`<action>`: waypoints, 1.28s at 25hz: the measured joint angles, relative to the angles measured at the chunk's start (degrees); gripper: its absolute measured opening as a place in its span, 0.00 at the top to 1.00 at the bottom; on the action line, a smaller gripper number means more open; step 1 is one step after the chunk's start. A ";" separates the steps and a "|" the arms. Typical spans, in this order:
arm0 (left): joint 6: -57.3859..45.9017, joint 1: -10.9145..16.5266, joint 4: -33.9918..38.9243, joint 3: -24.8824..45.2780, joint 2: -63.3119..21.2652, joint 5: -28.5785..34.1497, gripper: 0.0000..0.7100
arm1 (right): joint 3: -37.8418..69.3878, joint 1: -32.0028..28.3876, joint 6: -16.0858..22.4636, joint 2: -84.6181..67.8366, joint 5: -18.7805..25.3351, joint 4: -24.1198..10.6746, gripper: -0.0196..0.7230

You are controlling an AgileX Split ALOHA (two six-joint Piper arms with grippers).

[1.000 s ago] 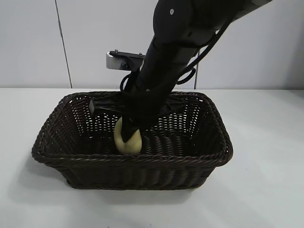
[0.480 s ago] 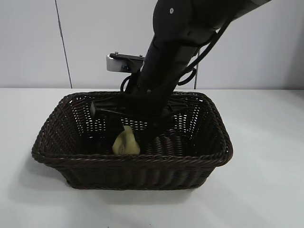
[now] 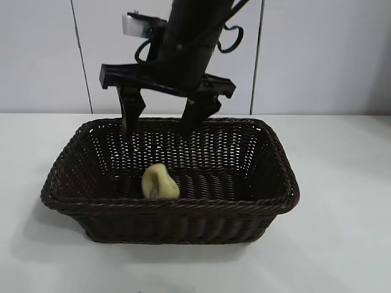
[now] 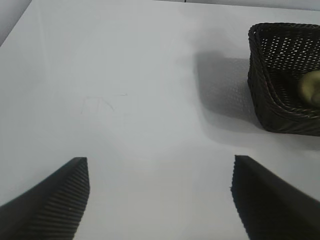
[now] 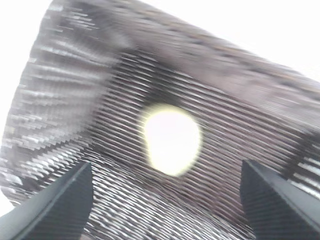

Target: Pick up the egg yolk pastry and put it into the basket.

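The egg yolk pastry [image 3: 160, 182] lies on the floor of the basket [image 3: 278, 160], near its front wall and a little left of centre, free of any grip. The right end effector [image 3: 160, 115] hangs above the basket's back rim with its fingers spread wide and nothing between them. The left end effector [image 4: 159, 200] is also spread wide, over the bare white surface [image 4: 125, 90], well apart from the basket.

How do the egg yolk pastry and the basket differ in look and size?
The egg yolk pastry is small, pale yellow, smooth and rounded; the basket is large, dark brown, woven and rectangular. The pastry is dented; the basket holds its shape. The pastry lies inside the basket.
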 joint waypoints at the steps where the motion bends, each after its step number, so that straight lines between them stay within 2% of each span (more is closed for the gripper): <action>1: 0.00 0.00 0.00 0.00 0.00 0.00 0.20 | -0.06 -0.65 0.00 0.00 0.97 -0.48 0.19; 10: 0.00 0.00 0.00 0.00 0.00 0.00 0.20 | -0.06 -7.10 -0.68 0.00 2.03 -2.54 0.20; 20: 0.00 0.00 0.00 0.00 0.00 0.00 0.20 | -0.06 -23.80 -1.78 0.00 2.03 -5.50 0.21; 26: 0.00 0.00 0.00 0.00 0.00 0.00 0.20 | -0.06 -31.72 -2.39 0.00 2.03 -6.22 0.21; 32: 0.00 0.00 0.00 0.00 0.00 0.00 0.20 | -0.06 -33.27 -4.21 0.00 2.03 -5.38 0.21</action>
